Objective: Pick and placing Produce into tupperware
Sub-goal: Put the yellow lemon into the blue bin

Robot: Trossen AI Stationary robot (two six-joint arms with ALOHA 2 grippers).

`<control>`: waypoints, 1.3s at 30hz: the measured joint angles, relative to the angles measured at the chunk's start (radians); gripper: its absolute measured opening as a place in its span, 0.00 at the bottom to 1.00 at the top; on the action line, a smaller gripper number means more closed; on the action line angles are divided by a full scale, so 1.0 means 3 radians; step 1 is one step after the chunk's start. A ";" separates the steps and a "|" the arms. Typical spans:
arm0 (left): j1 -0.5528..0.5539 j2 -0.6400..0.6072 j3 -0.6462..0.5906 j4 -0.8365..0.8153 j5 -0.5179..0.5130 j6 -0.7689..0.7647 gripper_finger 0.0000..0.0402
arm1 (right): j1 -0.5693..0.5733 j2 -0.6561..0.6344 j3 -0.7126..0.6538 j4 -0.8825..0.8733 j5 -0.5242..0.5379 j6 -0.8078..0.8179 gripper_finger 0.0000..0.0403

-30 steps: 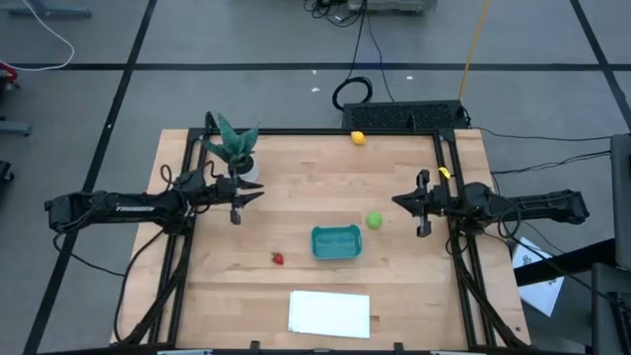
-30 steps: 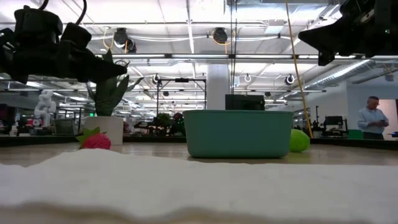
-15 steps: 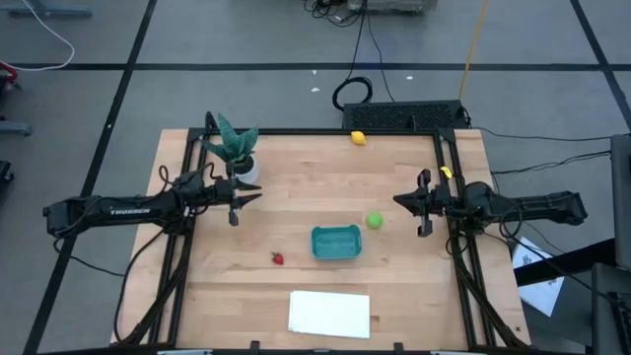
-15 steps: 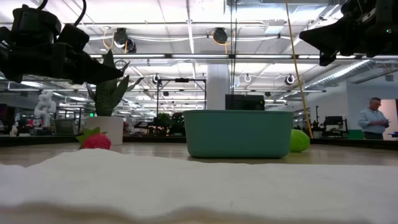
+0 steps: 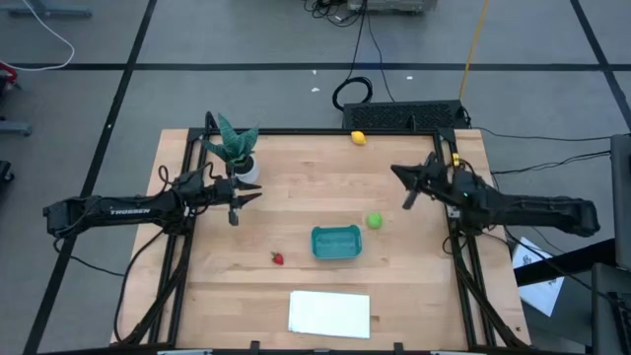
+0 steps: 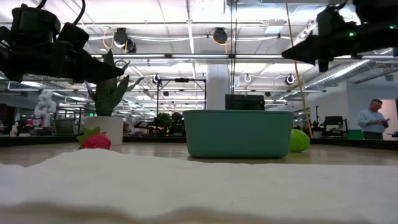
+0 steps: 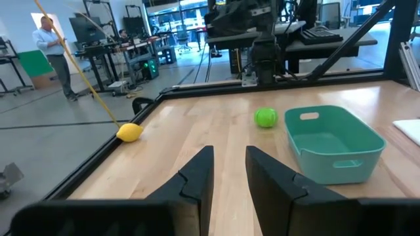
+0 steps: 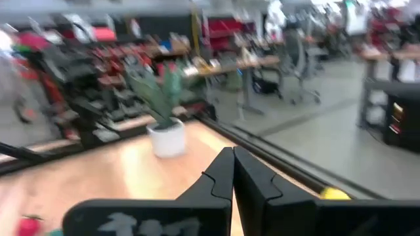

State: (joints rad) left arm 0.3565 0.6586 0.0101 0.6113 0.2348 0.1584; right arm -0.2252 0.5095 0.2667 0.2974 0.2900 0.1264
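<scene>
Right gripper (image 5: 407,186) has swung toward the back of the table since half a second ago and now hangs in the air with its fingers pretty much pinched together, holding nothing. Going left to right: left gripper (image 5: 240,202) hovers by the potted plant (image 5: 235,148), fingers a narrow gap apart and empty, then the strawberry (image 5: 278,258) sits on the wood. Next comes the teal tupperware (image 5: 336,242) with the green ball (image 5: 374,221) just beside its far right corner, and the lemon (image 5: 358,138) sits way off at the back edge.

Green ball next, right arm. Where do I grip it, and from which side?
Come straight down on the green ball and pinch across its middle; it is round, so no side is better. Line the fingers along the tupperware edge, since the tub sits close beside it. Right gripper hovers nearby.
</scene>
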 joint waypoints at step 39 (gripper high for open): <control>0.0000 0.0001 0.0000 -0.0041 -0.0032 0.0060 0.23 | -0.2256 0.4261 0.4086 -0.2211 -0.2025 -0.0063 0.00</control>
State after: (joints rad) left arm 0.3565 0.6590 0.0101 0.5991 0.2252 0.1763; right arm -0.9018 1.7877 1.4926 -0.3658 -0.3175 0.1075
